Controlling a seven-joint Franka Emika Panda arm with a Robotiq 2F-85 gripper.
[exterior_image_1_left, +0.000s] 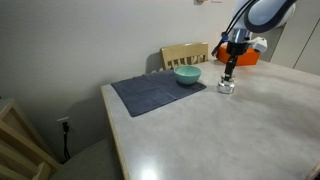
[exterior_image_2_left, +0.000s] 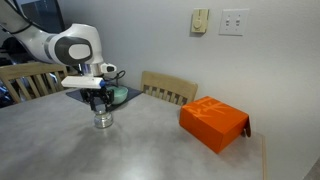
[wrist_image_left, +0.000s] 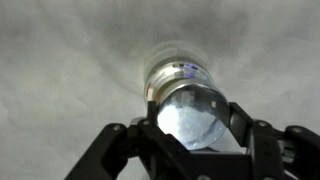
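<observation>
A small clear glass jar (wrist_image_left: 192, 105) with a silvery lid and a label band stands upright on the grey table (exterior_image_1_left: 200, 130). My gripper (wrist_image_left: 193, 118) comes straight down over it, and its black fingers (wrist_image_left: 243, 118) press the lid's sides, so it is shut on the lid. In both exterior views the jar (exterior_image_1_left: 226, 86) (exterior_image_2_left: 102, 119) rests on the tabletop under the gripper (exterior_image_1_left: 229, 72) (exterior_image_2_left: 99, 104). A teal bowl (exterior_image_1_left: 187, 74) sits on a dark grey mat (exterior_image_1_left: 158, 93) a short way from the jar.
An orange box (exterior_image_2_left: 213, 123) lies on the table near a wall edge. Wooden chairs (exterior_image_1_left: 185, 54) (exterior_image_2_left: 170, 88) stand at the table's sides. Another wooden chair frame (exterior_image_1_left: 22, 145) stands on the floor near the table corner.
</observation>
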